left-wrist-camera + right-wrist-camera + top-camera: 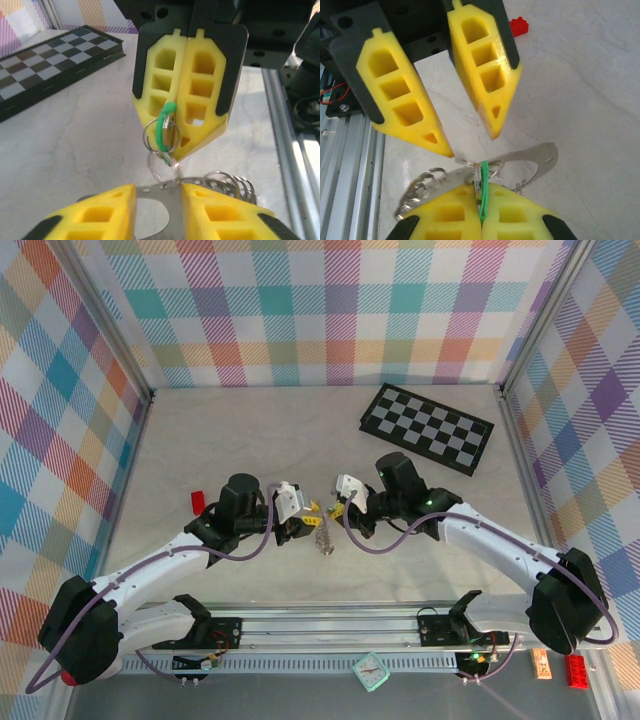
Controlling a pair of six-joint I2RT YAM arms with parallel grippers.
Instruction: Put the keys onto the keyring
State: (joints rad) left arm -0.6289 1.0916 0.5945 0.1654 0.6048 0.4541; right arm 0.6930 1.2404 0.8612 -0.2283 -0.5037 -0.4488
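left gripper (470, 142): jaws parted by a narrow gap, nothing clamped. its tips sit just above the flat grey strip of the keyring (530, 160). one tip is touching or almost touching the strip, cannot tell which. in the left wrist view that strip runs through the gap between its two yellow pads (100, 212).

right gripper (175, 145): closed tight, pads pressed flat together, pinching the green key (164, 127) at the very tips. the key's green head curves out of the seam. small split rings (152, 137) hang from it at 6 o'clock, down toward the strip. cannot tell if they are linked to the strip.

a bunch of silvery loops on the keyring sits at 3 o'clock of the left gripper's gap in the left wrist view, and at 9 o'clock of the right gripper's tips in the right wrist view.

top view: the two grippers face each other tip to tip over the middle of the table (250, 440), left one at 9 o'clock, right one at 3 o'clock. the keyring is at 6 o'clock of the meeting point, high over the table. the chequered board (428, 427) lies at 1 o'clock, well apart. a red brick (198, 502) is at 9 o'clock, near the left wrist.
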